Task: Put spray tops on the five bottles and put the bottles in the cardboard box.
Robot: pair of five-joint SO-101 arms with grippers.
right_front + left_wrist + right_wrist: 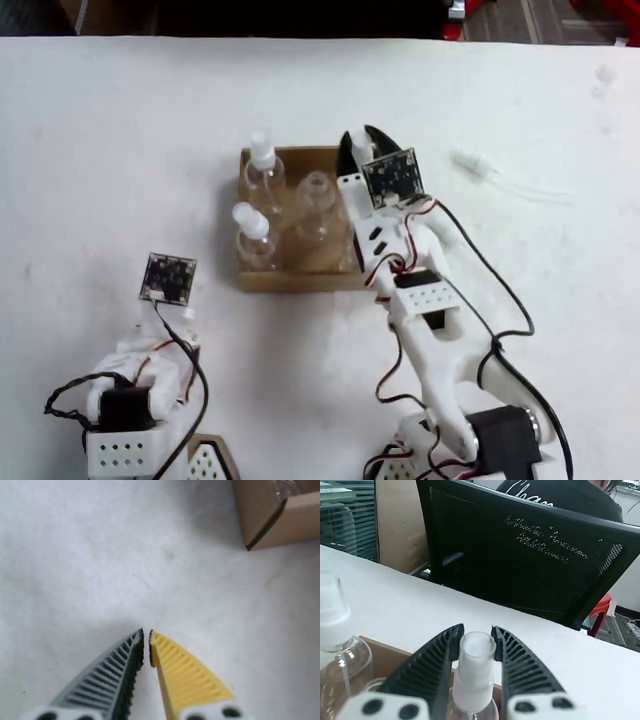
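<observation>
My right black ribbed fingers [432, 665] pinch the frosted white cylindrical spray top [476, 670] over the shallow brown cardboard box [290, 278]; my left ribbed fingers [182, 675], grey and yellow, are pressed together above the matte white bench [100, 555].

The left arm [130, 400] sits folded low over its base at the near left. Its wrist tilts down toward the table. The left gripper [146, 636] has one grey finger [107, 680] and one yellow finger [187, 680]. They are drawn together with nothing between them, and the tips seem to touch.

The right arm [440, 350] stretches forward from its base at the near right, leaning toward the middle. The right gripper [360, 136] has two black ribbed fingers [422, 672], clamped on either side of a white spray top [475, 665].
</observation>
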